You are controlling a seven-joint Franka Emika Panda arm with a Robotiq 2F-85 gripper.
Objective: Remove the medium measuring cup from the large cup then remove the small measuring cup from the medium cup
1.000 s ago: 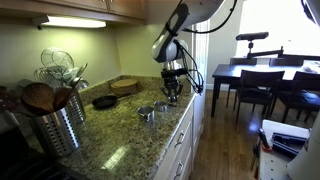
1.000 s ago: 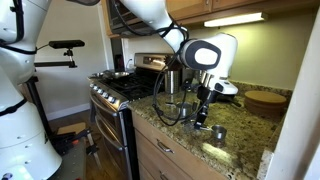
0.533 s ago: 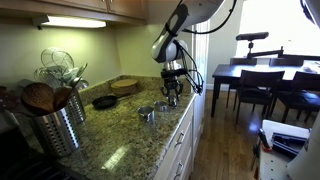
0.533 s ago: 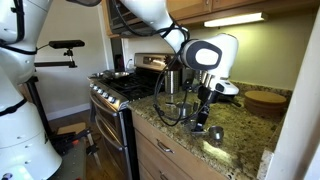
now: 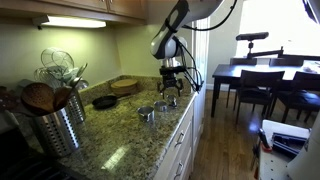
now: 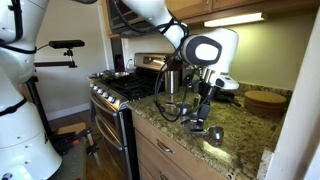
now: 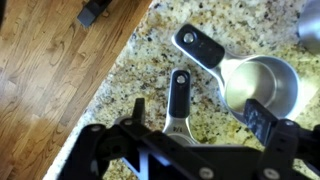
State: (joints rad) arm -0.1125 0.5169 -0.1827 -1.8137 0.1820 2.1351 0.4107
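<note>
Three steel measuring cups set apart on bench (image 7: 140, 70); gripper (image 7: 190, 132) over them, jaws spread wide, gripping nothing.
Counted in wrist view, one of each: large cup (image 7: 309, 28), cut off by frame corner; medium measuring cup (image 7: 262, 86), bowl empty, near it; small measuring cup (image 7: 180, 105), between the jaws, touching neither, handle pointing away from gripper.

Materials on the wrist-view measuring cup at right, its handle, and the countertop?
Measuring cup: shiny metal, likely stainless steel; the bowl reflects light with a brushed sheen.
Its handle: matte black, probably plastic or rubber; no glare.
Countertop: polished speckled stone, looks like granite; tan and dark flecks.
</note>
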